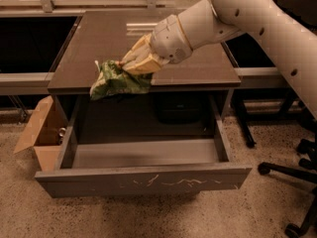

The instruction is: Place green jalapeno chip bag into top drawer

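Observation:
The green jalapeno chip bag (pixel 117 80) hangs crumpled from my gripper (pixel 132 67), whose cream fingers are shut on the bag's upper right edge. The bag is in the air over the front edge of the dark tabletop (pixel 188 48), just above the back left part of the open top drawer (pixel 143 178). The drawer is pulled out wide, with its light grey floor showing and pale scratches on its front panel. My white arm reaches in from the upper right.
A brown cardboard box (pixel 37 133) stands on the floor left of the drawer. Office chair legs and castors (pixel 287 175) are at the right. A dark shelf space lies under the tabletop behind the drawer.

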